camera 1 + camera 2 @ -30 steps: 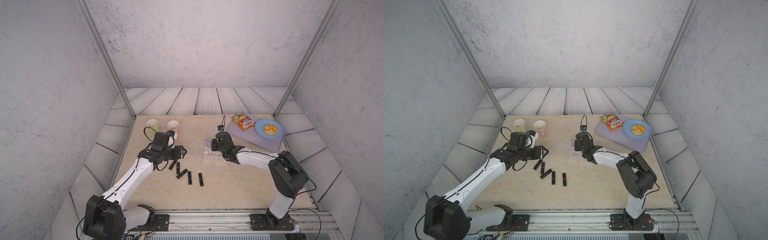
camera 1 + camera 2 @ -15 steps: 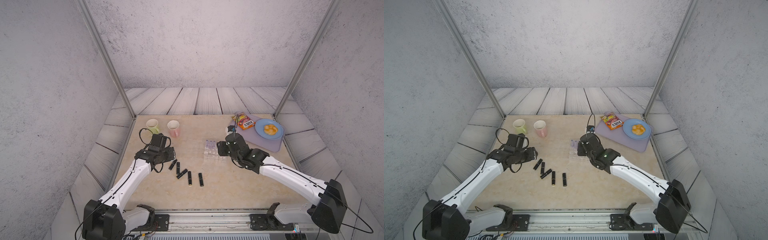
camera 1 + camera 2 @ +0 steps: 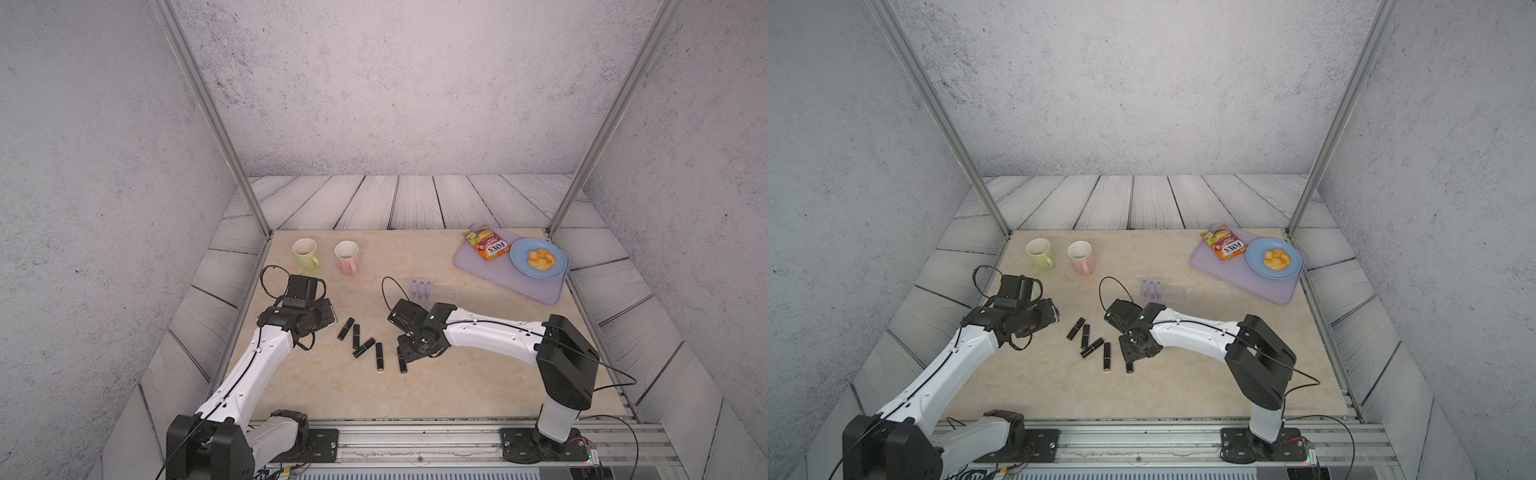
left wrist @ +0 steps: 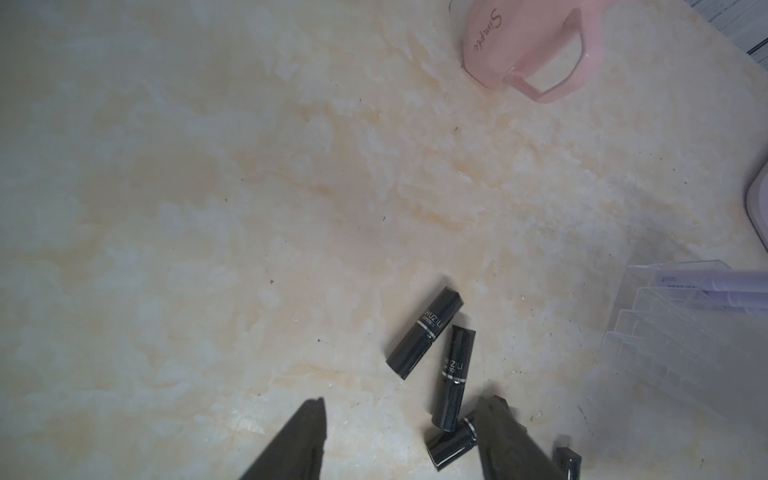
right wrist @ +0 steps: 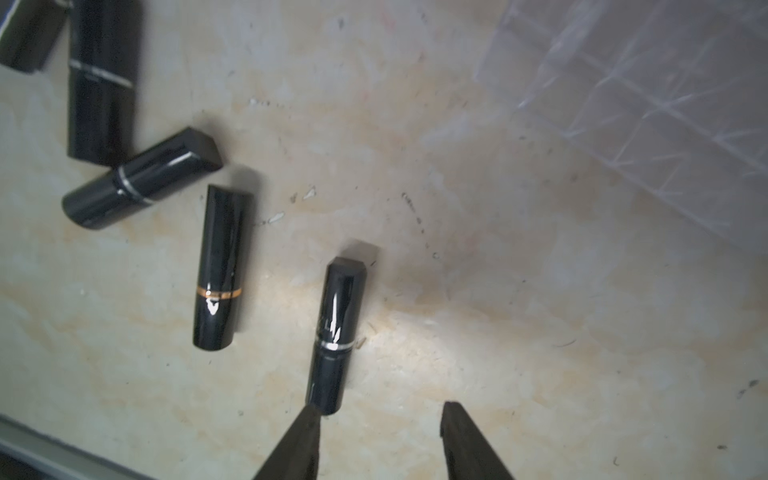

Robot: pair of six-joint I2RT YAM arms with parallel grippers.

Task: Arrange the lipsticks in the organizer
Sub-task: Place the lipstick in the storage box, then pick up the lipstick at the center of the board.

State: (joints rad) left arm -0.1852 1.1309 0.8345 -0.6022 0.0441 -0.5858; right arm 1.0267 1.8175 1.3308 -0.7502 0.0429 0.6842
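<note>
1. Right wrist view: your right jaws are standing spread with nothing between them. One fingertip (image 5: 305,432) is sitting right at the end of a black lipstick (image 5: 336,332) lying flat on the worktop (image 5: 478,311).
2. Four other black lipsticks (image 5: 220,266) are lying flat near it, and the clear organizer (image 5: 631,95) is showing apart from them all.
3. Left wrist view: your left jaws are also standing spread and empty, hovering over the worktop beside the black lipsticks. One fingertip (image 4: 507,440) is hiding part of one of them.
4. In both top views the organizer (image 3: 442,294) is sitting mid-worktop, just behind your right arm. Three lilac lipsticks (image 3: 420,289) are standing upright in cells at its left end; you cannot tell which cells.
5. All five black lipsticks (image 3: 1107,356) are lying outside the organizer, between your two arms.
6. At the back left a green mug (image 3: 305,253) and a pink mug (image 3: 347,255) are standing side by side. At the back right a tray (image 3: 498,276) is carrying a plate (image 3: 519,266) and a snack packet (image 3: 487,246).
</note>
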